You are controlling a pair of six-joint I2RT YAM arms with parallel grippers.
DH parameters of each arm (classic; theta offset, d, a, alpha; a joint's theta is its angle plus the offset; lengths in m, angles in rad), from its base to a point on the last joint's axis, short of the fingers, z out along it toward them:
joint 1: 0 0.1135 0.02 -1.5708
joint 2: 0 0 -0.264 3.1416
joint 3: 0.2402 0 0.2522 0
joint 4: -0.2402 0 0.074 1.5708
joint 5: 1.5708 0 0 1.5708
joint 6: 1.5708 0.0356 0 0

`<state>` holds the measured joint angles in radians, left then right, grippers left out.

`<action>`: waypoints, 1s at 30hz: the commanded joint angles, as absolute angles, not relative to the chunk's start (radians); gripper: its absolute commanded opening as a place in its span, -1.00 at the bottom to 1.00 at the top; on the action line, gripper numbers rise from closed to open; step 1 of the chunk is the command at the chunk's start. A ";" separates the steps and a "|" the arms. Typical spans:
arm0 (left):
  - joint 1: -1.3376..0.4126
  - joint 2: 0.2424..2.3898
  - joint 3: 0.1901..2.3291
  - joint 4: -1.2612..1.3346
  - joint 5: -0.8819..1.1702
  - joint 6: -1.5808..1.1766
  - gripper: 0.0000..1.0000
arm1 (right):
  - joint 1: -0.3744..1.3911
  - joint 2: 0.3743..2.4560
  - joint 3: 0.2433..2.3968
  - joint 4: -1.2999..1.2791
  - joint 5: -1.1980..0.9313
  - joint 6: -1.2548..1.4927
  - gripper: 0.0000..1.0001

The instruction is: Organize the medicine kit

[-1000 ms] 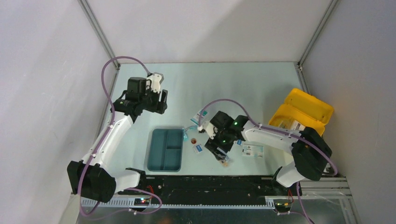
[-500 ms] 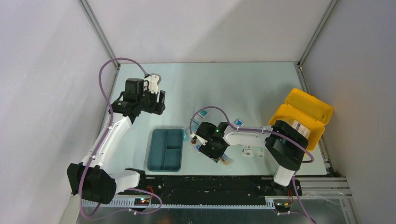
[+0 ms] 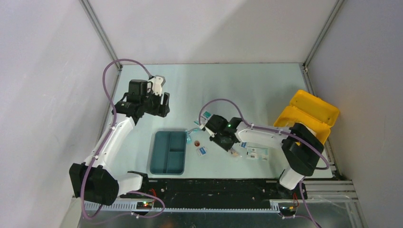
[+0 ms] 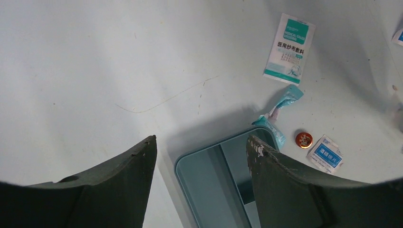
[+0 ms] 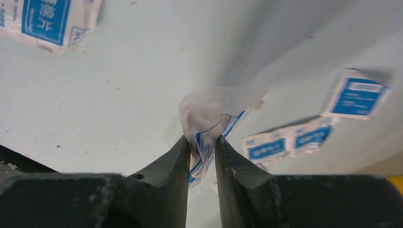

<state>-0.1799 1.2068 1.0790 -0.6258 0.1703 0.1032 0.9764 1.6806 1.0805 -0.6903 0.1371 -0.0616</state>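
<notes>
On the left, the left gripper [image 3: 159,101] hangs above the pale tabletop [image 3: 247,85], well apart from everything on it. Its jaws are spread wide with nothing between them. Its wrist view looks down past both fingers onto the far end of a flat dark-teal divided tray [image 4: 189,159]. The tray lies on the tabletop near the front edge, just right of the left arm.

Right of the tray is a scatter of small supplies. A white dressing packet with a teal label [image 4: 289,47] lies farthest back. A crumpled teal wrapper [image 4: 279,108] touches the tray's far right corner. Just beside that are a small red round cap [image 4: 303,139] and a white-and-blue sachet [image 4: 325,154].

Further right, the right gripper [image 5: 202,145] is low over the tabletop. Its jaws are drawn nearly together on the lower edge of a clear plastic pouch with blue print [image 5: 209,114], and the pouch stands up between the fingers. Around it lie more white-and-blue sachets: one to the upper left of its wrist view [image 5: 45,19], a joined pair [image 5: 285,142] just beyond the fingers, and a single one [image 5: 357,92] further off.

At the far right, the medicine kit [image 3: 309,113] sits on the tabletop against the right edge. Its yellow lid is open, and it is well apart from both grippers.
</notes>
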 commanded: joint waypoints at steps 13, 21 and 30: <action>-0.174 1.342 1.205 -0.620 0.254 0.050 0.47 | 0.370 1.200 1.138 -0.715 0.137 -0.262 -0.74; -0.173 1.359 1.215 -0.632 0.269 0.050 0.47 | 0.072 1.033 1.132 -0.703 0.215 -0.403 -0.81; -0.174 1.377 1.219 -0.634 0.278 0.047 0.46 | -0.078 0.923 0.989 -0.735 0.183 -0.673 -0.81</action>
